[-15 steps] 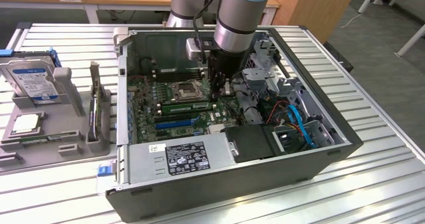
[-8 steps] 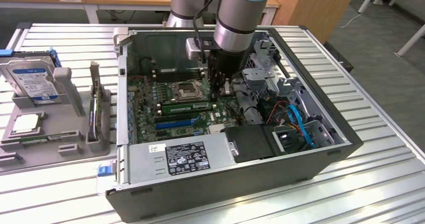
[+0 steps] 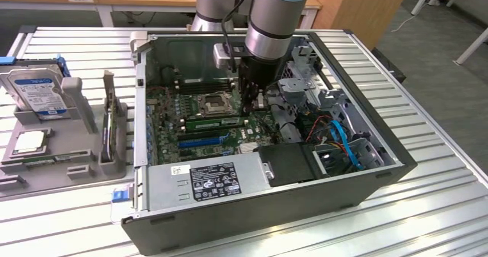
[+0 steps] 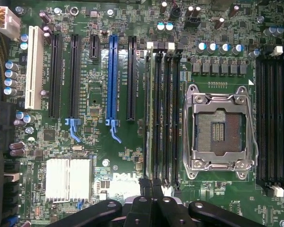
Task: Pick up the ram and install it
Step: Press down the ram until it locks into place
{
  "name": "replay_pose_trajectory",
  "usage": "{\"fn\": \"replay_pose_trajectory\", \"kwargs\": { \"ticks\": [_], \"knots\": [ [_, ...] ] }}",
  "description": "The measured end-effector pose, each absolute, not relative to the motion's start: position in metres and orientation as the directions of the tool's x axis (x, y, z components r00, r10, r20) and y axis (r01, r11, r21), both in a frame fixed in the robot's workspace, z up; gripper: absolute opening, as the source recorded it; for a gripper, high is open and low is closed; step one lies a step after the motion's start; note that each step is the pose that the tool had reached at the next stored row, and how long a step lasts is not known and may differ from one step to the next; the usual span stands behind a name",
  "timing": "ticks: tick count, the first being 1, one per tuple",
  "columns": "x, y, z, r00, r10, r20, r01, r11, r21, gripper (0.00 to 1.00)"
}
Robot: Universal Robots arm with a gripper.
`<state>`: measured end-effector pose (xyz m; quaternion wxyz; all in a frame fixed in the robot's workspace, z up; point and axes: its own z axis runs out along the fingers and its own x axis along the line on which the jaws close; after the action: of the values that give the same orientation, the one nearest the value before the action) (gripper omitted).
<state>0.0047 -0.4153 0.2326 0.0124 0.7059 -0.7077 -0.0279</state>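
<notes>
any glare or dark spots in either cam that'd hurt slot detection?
Exterior view: glare on the ribbed table; the arm shades the motherboard under it. Wrist view: evenly lit, memory slots crisp, slight shine on the CPU socket frame; end effector dark.

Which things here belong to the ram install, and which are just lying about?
Job in hand:
- gripper, shut, over the ram
- ram, standing in a slot
- memory slots beside it

Lying about:
- hard drive
- processor chip
- grey holder
- power supply
</notes>
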Motion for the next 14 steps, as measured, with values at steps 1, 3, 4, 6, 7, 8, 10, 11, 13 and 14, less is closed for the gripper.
{"fn": "replay_pose_trajectory", "kwargs": {
  "ticks": [1,3,4,6,7,8,10,11,13,14],
  "knots": [
    [0.0046,-0.4153,0.2322,-0.003,-1.000,-0.022,-0.998,0.002,0.057,0.10],
    [0.0047,-0.4153,0.2312,-0.003,-1.000,-0.022,-0.998,0.002,0.057,0.10],
    [0.0047,-0.4153,0.2310,-0.003,-1.000,-0.022,-0.998,0.002,0.057,0.10],
    [0.0047,-0.4154,0.2310,-0.003,-1.000,-0.021,-0.998,0.002,0.057,0.10],
    [0.0046,-0.4154,0.2310,-0.003,-1.000,-0.021,-0.998,0.002,0.057,0.10],
    [0.0046,-0.4153,0.2309,-0.003,-1.000,-0.022,-0.998,0.002,0.057,0.10],
    [0.0047,-0.4153,0.2306,-0.003,-1.000,-0.022,-0.998,0.002,0.057,0.10],
    [0.0047,-0.4153,0.2302,-0.003,-1.000,-0.022,-0.998,0.002,0.057,0.10],
    [0.0047,-0.4153,0.2301,-0.003,-1.000,-0.022,-0.998,0.002,0.057,0.10],
    [0.0046,-0.4153,0.2302,-0.003,-1.000,-0.022,-0.998,0.002,0.057,0.10]
  ]
}}
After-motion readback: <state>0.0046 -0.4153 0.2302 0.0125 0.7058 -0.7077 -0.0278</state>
